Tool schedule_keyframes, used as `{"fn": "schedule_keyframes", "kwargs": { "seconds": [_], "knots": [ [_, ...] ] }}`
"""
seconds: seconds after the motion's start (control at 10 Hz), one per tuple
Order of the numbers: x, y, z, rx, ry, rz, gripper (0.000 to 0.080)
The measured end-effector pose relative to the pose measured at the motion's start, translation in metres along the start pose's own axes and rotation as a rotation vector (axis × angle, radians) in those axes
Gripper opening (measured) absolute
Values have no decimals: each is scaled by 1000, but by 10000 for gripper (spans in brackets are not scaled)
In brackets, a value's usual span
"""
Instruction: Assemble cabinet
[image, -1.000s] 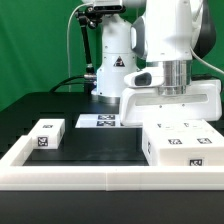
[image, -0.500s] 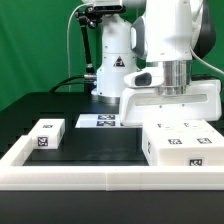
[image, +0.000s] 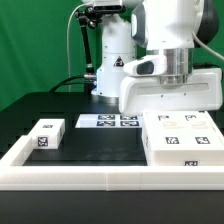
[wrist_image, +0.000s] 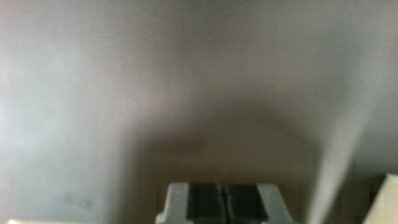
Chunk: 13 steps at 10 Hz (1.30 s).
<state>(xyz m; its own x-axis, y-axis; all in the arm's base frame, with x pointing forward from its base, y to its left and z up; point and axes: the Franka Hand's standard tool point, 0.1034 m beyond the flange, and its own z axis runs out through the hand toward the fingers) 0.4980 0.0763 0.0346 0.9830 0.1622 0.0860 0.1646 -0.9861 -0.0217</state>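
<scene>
The arm (image: 166, 40) has risen slightly, uncovering more of the marker board (image: 108, 121). The jaws are shut on nothing. The cabinet shell (image: 185, 140) sits on the table (image: 100, 147) at the exterior view's right, its contents unseen. One drawer block (image: 47, 133) lies well apart.

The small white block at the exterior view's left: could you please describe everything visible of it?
The small white block is a low, boxy piece, seemingly plastic, with a black-and-white square tag on its front face. It lies flat on the black table, alone, apart from the marker board and inside the white border rail. Nothing grips it.
</scene>
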Motion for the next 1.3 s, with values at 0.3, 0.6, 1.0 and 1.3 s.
{"fn": "schedule_keyframes", "kwargs": {
  "seconds": [0.3, 0.6, 1.0, 1.3],
  "knots": [
    [2, -1, -13, 1, -11, -3, 5],
    [0, 0, -9, 0, -9, -12, 5],
    [5, 9, -23, -1, -28, -33, 5],
    [13, 7, -47, 4, -63, -31, 5]
  ]
}}
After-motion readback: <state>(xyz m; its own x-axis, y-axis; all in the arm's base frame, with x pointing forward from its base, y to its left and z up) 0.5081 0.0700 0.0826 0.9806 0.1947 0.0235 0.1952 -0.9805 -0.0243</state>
